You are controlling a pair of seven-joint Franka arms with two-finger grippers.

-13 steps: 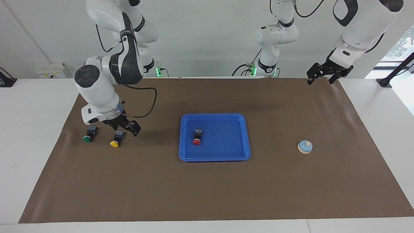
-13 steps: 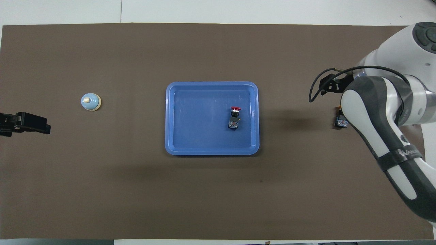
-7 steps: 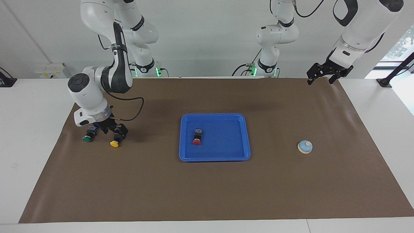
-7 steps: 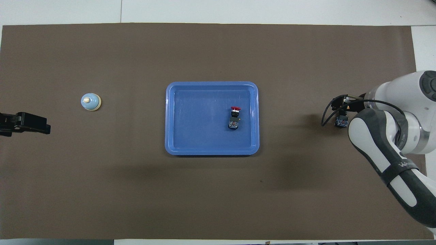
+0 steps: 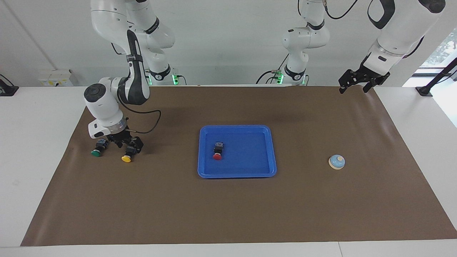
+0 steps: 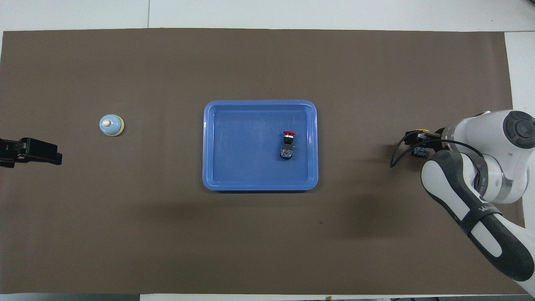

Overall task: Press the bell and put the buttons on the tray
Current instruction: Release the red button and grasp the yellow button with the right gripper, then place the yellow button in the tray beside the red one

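You are looking at a robotics lab. Two white arms (image 5: 117,89) stand bolted at the edge of a white tabletop (image 5: 35,117) covered with a brown mat (image 5: 228,207), green lights glowing at their bases and cables trailing along a bare white wall (image 5: 228,43). A wall socket box (image 5: 57,77) sits at one end.

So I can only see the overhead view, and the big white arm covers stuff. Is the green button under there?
Observer: Yes. The green button sits on the brown mat beside the yellow button.
Operator: Is the arm grabbing one?
Observer: The right gripper is down at the yellow button, with its fingers open on either side of the black body.
Operator: And the other arm?
Observer: The left gripper waits, raised high near the middle of the mat's short edge.
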